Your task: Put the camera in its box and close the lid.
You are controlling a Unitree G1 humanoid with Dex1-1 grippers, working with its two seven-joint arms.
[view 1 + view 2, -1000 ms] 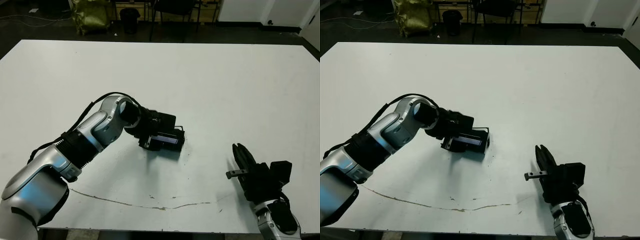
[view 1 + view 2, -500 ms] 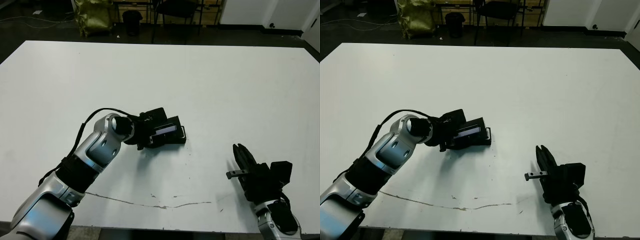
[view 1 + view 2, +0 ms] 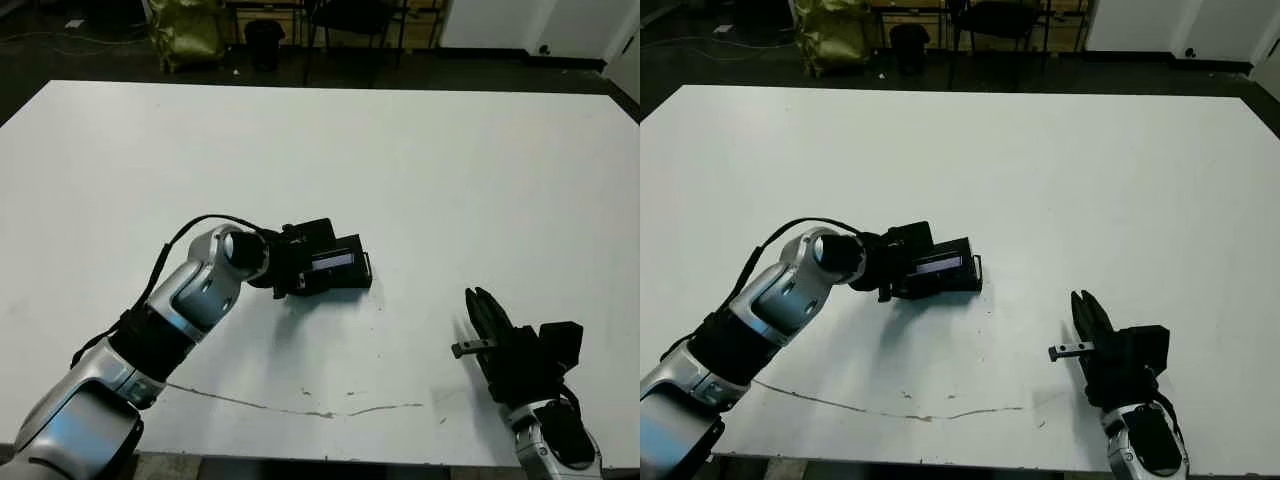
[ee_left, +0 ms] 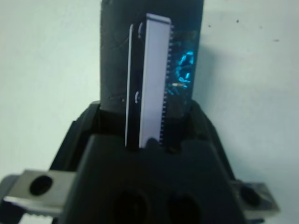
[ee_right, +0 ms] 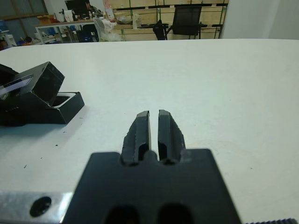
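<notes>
**Left hand holds the lid over the box**

The lid is in the left hand, near the middle of the white worktop. It is tipped up on its edge, so its pale shiny strip faces up and toward the robot. In the left wrist view the lid stands between the two black fingers, which are pressed against its two flat sides. So the left hand is closed on the lid.

The box sits flat on the worktop right under the lid. From the right wrist view you can see its open end with a bit of white lining inside. The lid leans over the rest of the box and hides it. I cannot tell if the lid touches the box, but they are at least very close.

I cannot pick out the camera for sure. A shiny blue patch shows on the lid's face in the left wrist view, but it is too blurry to name.

The right hand is well apart from the box, low near the front edge of the worktop on the robot's right. Its two fingers point toward the far side, with only a thin gap between them. They hold nothing, so this hand is closed and empty.

Beyond the far edge of the worktop there is a dark floor and a black chair.
</notes>
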